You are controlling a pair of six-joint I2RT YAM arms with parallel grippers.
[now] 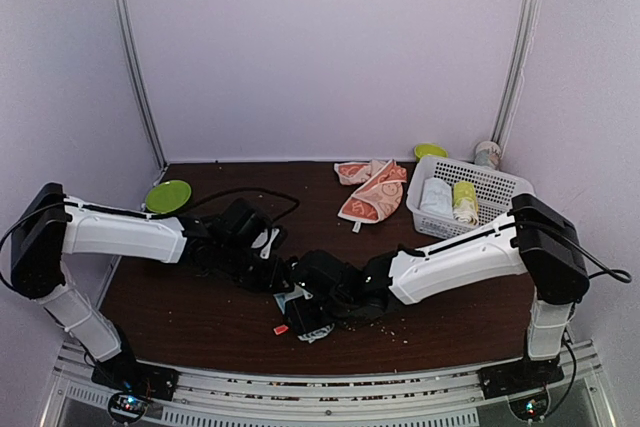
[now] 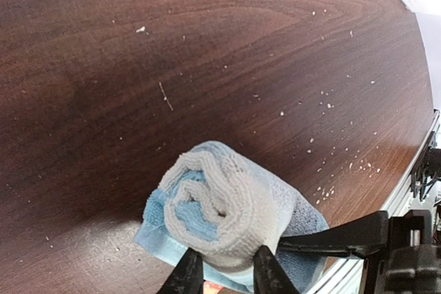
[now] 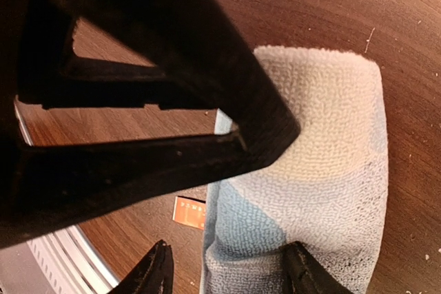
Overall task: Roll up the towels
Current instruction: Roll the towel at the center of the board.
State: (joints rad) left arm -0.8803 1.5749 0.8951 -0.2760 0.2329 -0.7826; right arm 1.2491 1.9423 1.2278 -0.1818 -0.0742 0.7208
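One rolled, one left.
blue towel (image 2: 220, 211) rolled at front of desk (image 2: 207, 46), left gripper (image 2: 227, 277) jaws part open over it, right gripper (image 3: 227, 273) jaws spread astride; orange towel (image 1: 372, 192) lies loose by the basket (image 1: 500, 185).

nothing legible — the orange tag (image 3: 189, 213) by the blue towel (image 3: 324, 170) is blurred.

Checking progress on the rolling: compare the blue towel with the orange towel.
The blue towel is rolled into a cylinder; the orange towel lies loose and crumpled. The blue towel sits near the front edge, under the left end effector; the orange towel lies at the back beside the basket, untouched. Both are small cloths on the table.
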